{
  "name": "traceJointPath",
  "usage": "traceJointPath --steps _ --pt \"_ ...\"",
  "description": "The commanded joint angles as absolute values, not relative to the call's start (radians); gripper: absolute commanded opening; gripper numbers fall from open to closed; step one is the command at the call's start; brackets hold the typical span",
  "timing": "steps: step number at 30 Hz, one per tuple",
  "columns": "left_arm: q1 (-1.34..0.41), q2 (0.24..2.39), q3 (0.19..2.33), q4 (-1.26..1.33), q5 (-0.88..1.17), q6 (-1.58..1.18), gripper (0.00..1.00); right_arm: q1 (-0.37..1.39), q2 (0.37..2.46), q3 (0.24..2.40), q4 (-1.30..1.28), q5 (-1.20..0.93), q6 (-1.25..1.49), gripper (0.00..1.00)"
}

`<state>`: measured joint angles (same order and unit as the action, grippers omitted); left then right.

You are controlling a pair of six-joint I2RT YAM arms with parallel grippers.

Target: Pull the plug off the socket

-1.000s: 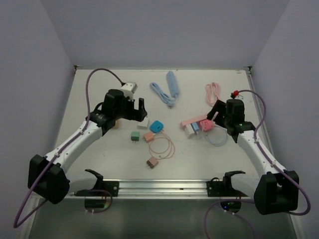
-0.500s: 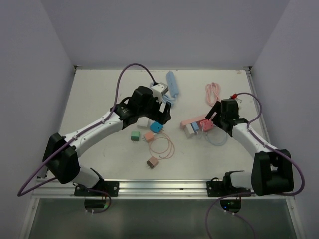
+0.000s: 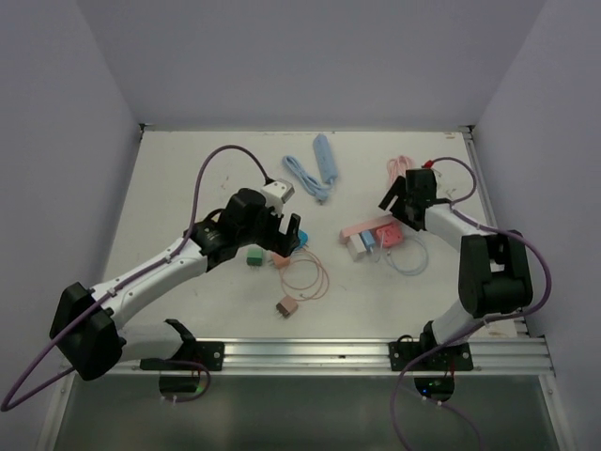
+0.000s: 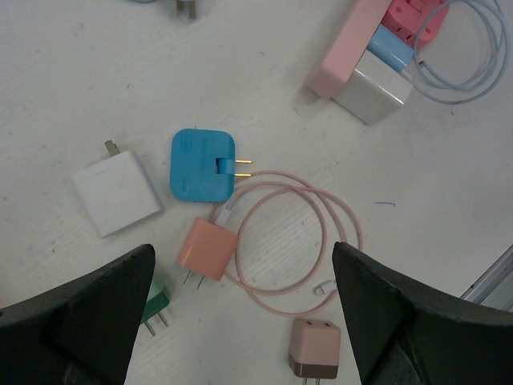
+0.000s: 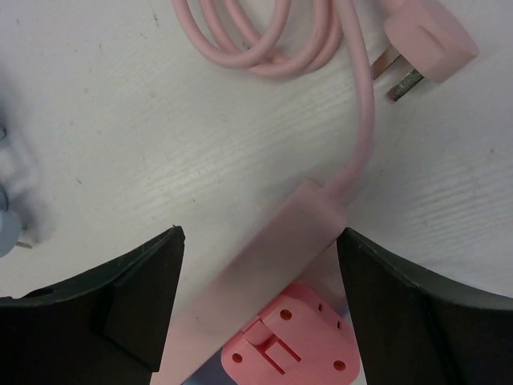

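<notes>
socket: pale pink power strip (image 5: pixel 272 257), matte plastic, long boxy bar, round cord off one end | plug: coral plug (image 5: pixel 290 343), rounded square, seated on strip beside blue plug (image 4: pixel 390 50) and white plug (image 4: pixel 369 88) (three in a row) | right gripper (image 5: pixel 260 309): jaws wide astride strip, gripping nothing | left gripper (image 4: pixel 244 313): wide, empty, well apart from strip

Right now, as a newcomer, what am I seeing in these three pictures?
Two robot arms stand at the near edge of a white table. The wide picture looks down from above; the other two come from a camera on each wrist. The left pincer hangs open over chargers: a square blue plug, a flat white charger and a salmon charger with a coiled pink cable. The right pincer, also open, hovers over a pink socket strip with a white block plug and a light blue plug against its side. Nothing is held.
</notes>
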<state>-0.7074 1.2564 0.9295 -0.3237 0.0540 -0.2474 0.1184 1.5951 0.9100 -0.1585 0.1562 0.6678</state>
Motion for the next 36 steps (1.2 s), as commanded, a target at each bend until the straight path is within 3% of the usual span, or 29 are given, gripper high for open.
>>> traceJointPath --steps 1,7,14,24,28,30,34,36 --pt "-0.706 1.192 0.885 -0.318 0.029 -0.273 0.95 0.12 1.66 0.988 -0.115 0.08 0.62 0.8" --pt "-0.706 1.16 0.851 -0.318 0.02 -0.284 0.95 0.129 1.697 1.012 -0.11 0.011 0.563 0.57" --pt "-0.706 1.177 0.851 -0.296 0.049 -0.304 0.95 0.193 1.72 1.058 -0.109 -0.08 0.453 0.38" --pt "-0.707 1.224 0.864 -0.259 0.052 -0.393 0.95 0.314 1.692 1.074 -0.163 -0.176 0.316 0.26" --pt "-0.706 1.259 0.877 -0.245 0.049 -0.442 0.96 0.344 1.669 1.078 -0.192 -0.196 0.261 0.26" --pt "-0.707 1.281 0.888 -0.239 0.043 -0.471 0.96 0.367 1.663 1.095 -0.218 -0.202 0.242 0.32" --pt "-0.706 1.319 0.917 -0.241 0.025 -0.526 0.96 0.383 1.649 1.106 -0.229 -0.239 0.238 0.63" --pt "-0.706 1.348 0.943 -0.241 0.02 -0.564 0.96 0.383 1.638 1.1 -0.224 -0.238 0.239 0.72"
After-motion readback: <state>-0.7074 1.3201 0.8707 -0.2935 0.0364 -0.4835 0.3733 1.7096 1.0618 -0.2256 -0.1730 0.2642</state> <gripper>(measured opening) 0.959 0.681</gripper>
